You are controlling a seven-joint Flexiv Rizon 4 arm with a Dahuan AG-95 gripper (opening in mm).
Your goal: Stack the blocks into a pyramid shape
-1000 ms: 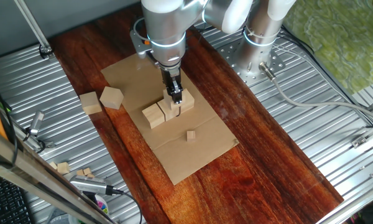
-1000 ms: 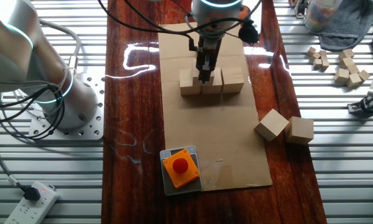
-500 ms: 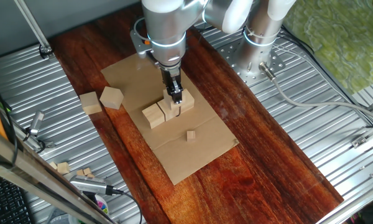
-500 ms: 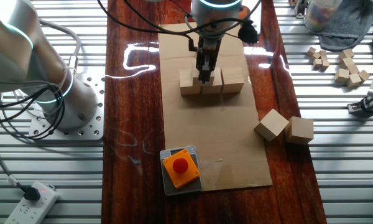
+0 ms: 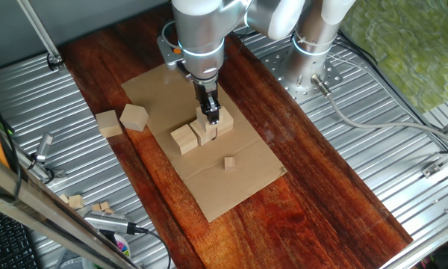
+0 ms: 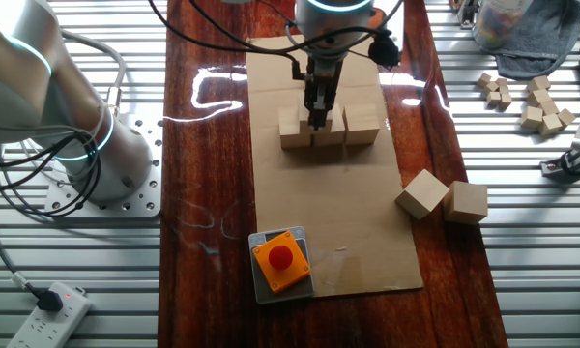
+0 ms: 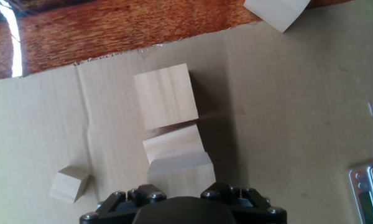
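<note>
- Overhead, a robot gripper (image 6: pixel 316 118) sits low over a row of three wooden blocks (image 6: pixel 329 129) on cardboard (image 6: pixel 343 208)
- Its fingers are partly open
- Two more blocks (image 6: pixel 443 197) lie right of the cardboard's edge

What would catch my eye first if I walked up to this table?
Probably the big silver arm reaching down to a row of three pale wooden blocks on a cardboard sheet, its jaws around a block there. Next, the bright orange box at the sheet's near edge in the other fixed view, and two spare blocks off to the side.
</note>
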